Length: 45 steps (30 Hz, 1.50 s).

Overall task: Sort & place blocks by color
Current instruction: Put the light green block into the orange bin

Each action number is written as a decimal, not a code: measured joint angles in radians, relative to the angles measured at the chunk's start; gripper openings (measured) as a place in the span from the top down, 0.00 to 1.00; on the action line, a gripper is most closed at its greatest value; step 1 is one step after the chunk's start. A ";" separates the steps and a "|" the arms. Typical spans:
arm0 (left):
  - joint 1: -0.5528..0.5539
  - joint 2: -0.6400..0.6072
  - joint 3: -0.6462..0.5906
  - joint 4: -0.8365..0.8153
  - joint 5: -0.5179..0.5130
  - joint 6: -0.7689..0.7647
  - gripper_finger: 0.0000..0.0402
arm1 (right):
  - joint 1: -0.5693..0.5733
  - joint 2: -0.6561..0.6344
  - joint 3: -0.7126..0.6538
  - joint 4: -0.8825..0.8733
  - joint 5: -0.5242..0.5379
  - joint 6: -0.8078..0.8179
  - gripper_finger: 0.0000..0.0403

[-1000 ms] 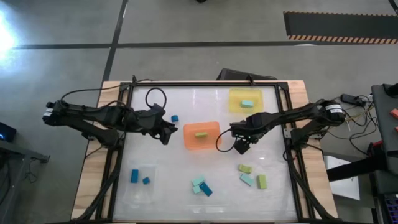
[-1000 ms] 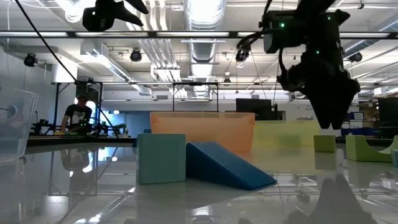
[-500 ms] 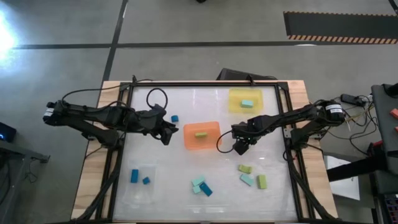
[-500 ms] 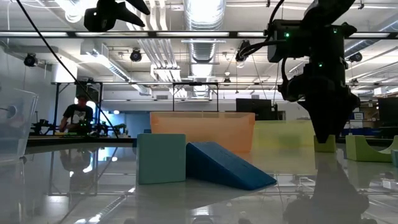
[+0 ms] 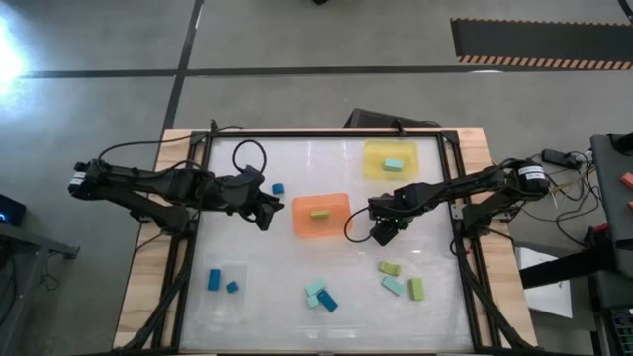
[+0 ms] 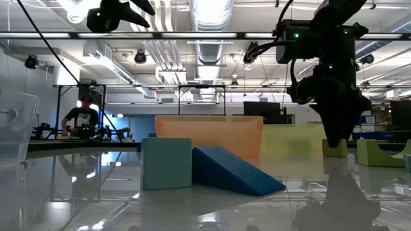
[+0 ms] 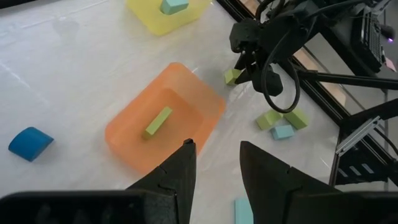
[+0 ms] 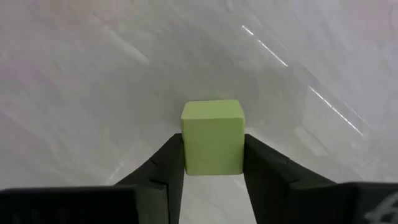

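A small yellow-green block (image 8: 212,127) sits on the white table between the orange tray (image 5: 336,225) and the loose blocks at the near right; my right gripper (image 5: 381,235) is shut on it. My left gripper (image 5: 267,211) hovers open left of the orange tray with nothing between its fingers (image 7: 186,168). The orange tray holds one yellow-green block (image 5: 318,212), the yellow tray (image 5: 374,170) a teal block (image 5: 394,164), and the clear tray (image 5: 223,302) two blue blocks (image 5: 213,279). Other blocks lie loose on the table. My right gripper pinches the yellow-green block by two opposite side faces (image 8: 186,152) between its two fingers (image 8: 163,171). The fingers come from above, pointing down. The block (image 6: 334,149) stands level with its underside on the table.
Loose blocks: one blue (image 5: 278,187) at the far left, two teal (image 5: 315,290) and a blue (image 5: 327,303) at the near middle, and two yellow-green (image 5: 390,268) and a teal (image 5: 394,286) at the near right. A person works at a bench far behind the table.
My right gripper has come down a little toward the table and shut its fingers on the yellow-green block, which has stayed in place.
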 joint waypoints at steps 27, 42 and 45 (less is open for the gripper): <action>0.001 0.000 -0.002 0.008 -0.007 0.006 0.73 | -0.112 0.010 0.588 -0.266 0.051 -0.243 0.70; 0.001 -0.047 0.016 0.034 -0.151 0.005 0.73 | -0.111 0.297 0.971 -0.325 -0.098 -0.618 0.70; 0.001 -0.060 0.015 0.034 -0.192 0.005 0.73 | -0.111 0.364 1.004 -0.384 -0.100 -0.739 0.70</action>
